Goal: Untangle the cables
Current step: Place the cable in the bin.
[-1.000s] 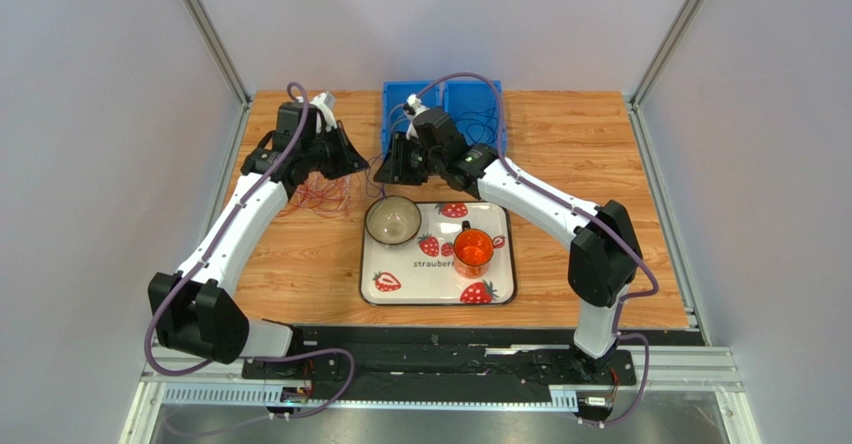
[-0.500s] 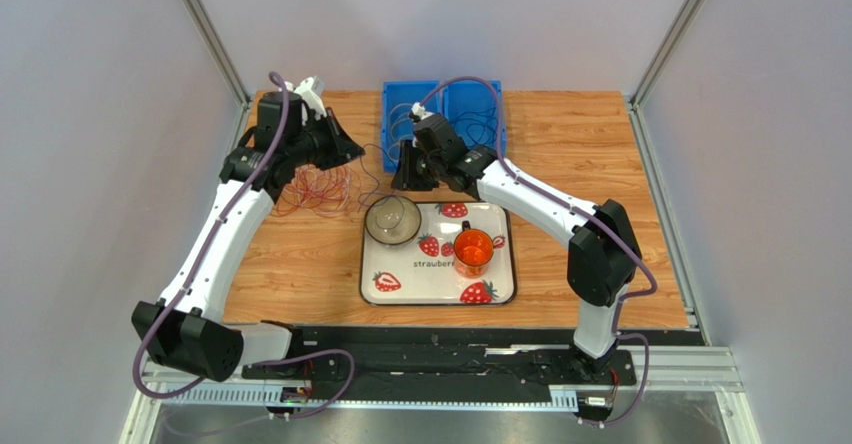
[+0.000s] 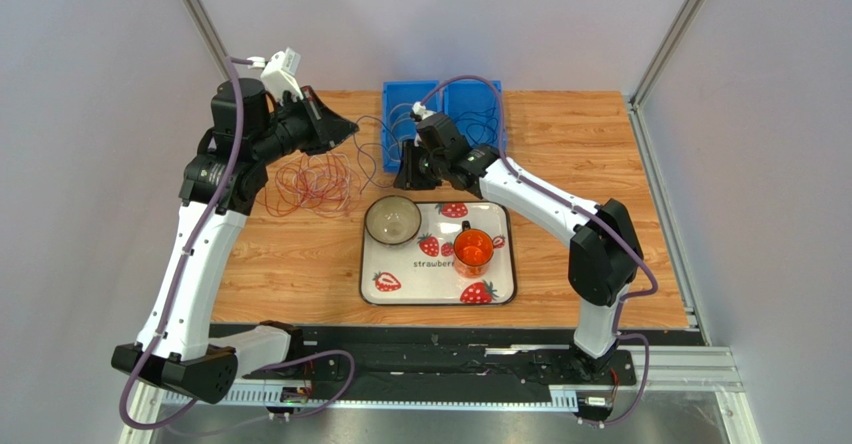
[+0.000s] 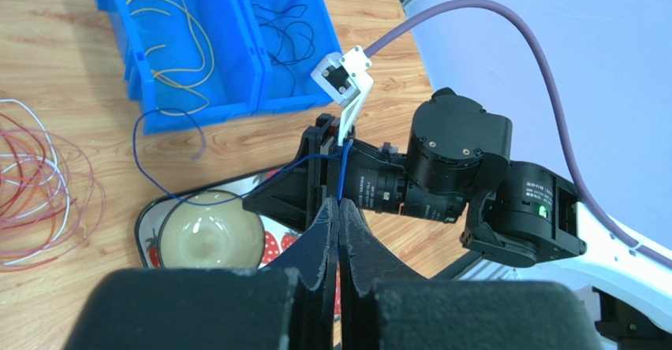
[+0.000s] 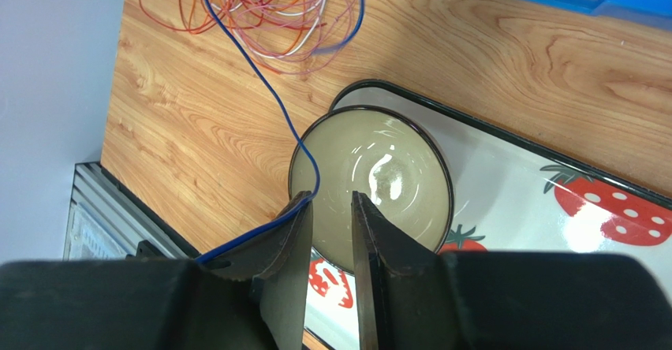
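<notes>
The cables [image 3: 310,182] lie as a loose red, orange and white coil [image 5: 268,11] on the wood at the back left. A thin blue cable [image 5: 264,82] hangs free of the coil. My left gripper [image 4: 340,202] is shut on this blue cable [image 4: 344,176] and held up above the table, left of the bin. My right gripper [image 5: 331,196] hovers over the bowl [image 5: 394,169], jaws apart with nothing between them. The blue cable drapes over the outer side of one of its fingers [image 5: 288,232]. From above, the left gripper [image 3: 350,124] and right gripper [image 3: 405,169] face each other.
A blue two-compartment bin [image 3: 440,104] at the back holds a yellow wire [image 4: 173,42] and a black wire [image 4: 284,27]. A strawberry-print tray [image 3: 440,282] in front carries the bowl [image 3: 392,220] and an orange cup [image 3: 472,248].
My left arm has risen and swung back to the left, drawing the blue cable up and away from the coil. My right gripper shifted slightly right and narrowed a little.
</notes>
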Tool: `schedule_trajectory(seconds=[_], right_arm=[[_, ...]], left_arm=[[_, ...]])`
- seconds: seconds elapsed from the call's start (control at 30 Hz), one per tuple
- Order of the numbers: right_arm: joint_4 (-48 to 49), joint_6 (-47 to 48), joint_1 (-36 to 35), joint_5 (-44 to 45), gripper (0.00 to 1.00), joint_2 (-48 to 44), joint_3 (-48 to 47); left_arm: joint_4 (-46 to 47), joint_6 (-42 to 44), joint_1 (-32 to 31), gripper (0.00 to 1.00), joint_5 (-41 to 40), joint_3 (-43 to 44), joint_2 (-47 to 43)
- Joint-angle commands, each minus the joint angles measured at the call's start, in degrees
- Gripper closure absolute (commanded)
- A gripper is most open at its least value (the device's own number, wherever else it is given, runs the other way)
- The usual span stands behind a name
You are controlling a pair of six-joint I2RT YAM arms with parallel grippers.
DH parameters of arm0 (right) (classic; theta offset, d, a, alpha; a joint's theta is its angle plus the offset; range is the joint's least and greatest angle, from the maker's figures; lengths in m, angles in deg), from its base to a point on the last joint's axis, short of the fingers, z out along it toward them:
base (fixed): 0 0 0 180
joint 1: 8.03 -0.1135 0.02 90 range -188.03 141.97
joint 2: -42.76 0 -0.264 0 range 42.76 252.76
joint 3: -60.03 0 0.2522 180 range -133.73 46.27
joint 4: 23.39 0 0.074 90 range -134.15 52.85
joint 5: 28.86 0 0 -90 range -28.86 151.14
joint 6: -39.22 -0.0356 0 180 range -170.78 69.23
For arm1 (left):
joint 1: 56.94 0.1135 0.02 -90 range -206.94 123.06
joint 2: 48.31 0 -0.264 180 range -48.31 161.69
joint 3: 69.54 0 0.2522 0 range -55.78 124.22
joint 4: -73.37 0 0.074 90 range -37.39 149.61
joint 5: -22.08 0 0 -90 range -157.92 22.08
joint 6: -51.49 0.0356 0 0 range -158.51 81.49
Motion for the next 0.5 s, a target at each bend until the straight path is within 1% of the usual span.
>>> schedule_trajectory(seconds=[0.0,0.13,0.37,0.47], right_arm=[[3.7,3.1,0.0,-3.0,0.68,-5.2,-0.3],[7.0,4.0,0.0,-2.4,0.64,-8.6,2.9],[16.9,3.9,-0.1,1.7,0.62,-14.6,11.2],[20.9,4.0,-0.2,0.8,0.61,-16.9,14.6]], left_arm=[[-0.2,-0.7,-0.2,1.00,1.8,2.2,-0.2],[1.7,-1.7,-0.2,1.00,2.3,0.3,-0.4],[2.8,-3.2,-0.2,1.00,2.6,-0.5,-0.4],[2.8,-3.7,-0.2,1.00,2.5,-0.3,-0.2]])
